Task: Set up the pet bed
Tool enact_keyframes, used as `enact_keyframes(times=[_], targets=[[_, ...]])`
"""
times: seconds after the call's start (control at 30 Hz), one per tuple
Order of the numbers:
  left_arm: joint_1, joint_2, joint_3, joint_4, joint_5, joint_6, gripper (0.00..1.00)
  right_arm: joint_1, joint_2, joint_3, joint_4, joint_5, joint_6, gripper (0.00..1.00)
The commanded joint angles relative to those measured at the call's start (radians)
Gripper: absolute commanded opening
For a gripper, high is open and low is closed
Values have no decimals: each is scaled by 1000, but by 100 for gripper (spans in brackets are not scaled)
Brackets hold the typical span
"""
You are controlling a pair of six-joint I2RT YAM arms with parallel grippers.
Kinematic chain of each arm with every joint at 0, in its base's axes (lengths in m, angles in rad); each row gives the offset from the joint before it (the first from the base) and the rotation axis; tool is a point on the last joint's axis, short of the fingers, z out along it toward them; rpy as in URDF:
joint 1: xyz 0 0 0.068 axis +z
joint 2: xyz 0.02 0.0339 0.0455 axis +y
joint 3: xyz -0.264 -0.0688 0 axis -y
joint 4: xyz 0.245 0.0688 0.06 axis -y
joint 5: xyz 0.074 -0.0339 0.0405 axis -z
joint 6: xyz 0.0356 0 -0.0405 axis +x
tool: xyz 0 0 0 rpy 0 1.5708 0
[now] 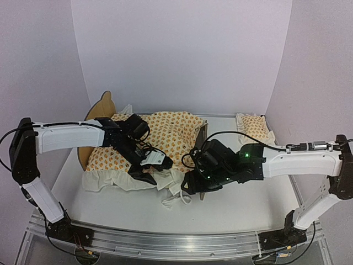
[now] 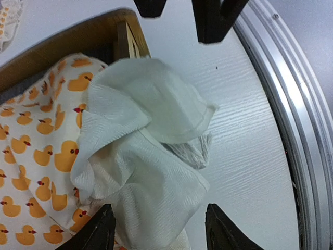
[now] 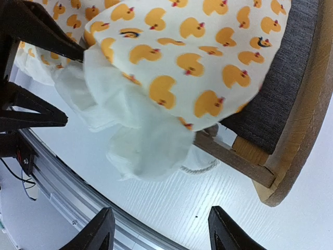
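Apart: left end effector (image 2: 158,205), right end effector (image 3: 161,208); pet bed (image 1: 102,109) headboard only top view.

My black left-gripper fingers (image 2: 101,229) look matt plastic. The light plywood pet bed frame (image 3: 291,156) is smooth bare wood, its dark grey base (image 3: 281,99) coarse cloth. The orange-duck cushion (image 3: 197,52) is soft matt cloth, its white ruffle (image 2: 151,172) crinkle-textured. The white tabletop (image 2: 250,156) is matt, faintly grained.
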Motion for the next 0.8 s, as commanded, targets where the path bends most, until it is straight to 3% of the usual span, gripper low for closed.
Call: enact_keyframes(times=[0.0,0.17,0.37,0.5,0.6,0.77], targets=[[6,75,-1,58,-93,-10,59,-5,-19,-41,133,20,56,61],[-3,145,-5,68,-108,-6,58,1,-19,-132,278,-3,92,61],[-37,179,-54,74,-104,-13,47,0,-12,-175,338,18,92,61],[-40,227,-28,88,-124,-60,26,-1,19,-158,347,16,71,61],[-40,253,-5,92,-143,-93,1,1,27,-169,423,-24,25,61],[-39,253,120,67,-134,-274,0,10,-30,-244,605,-26,-70,55]])
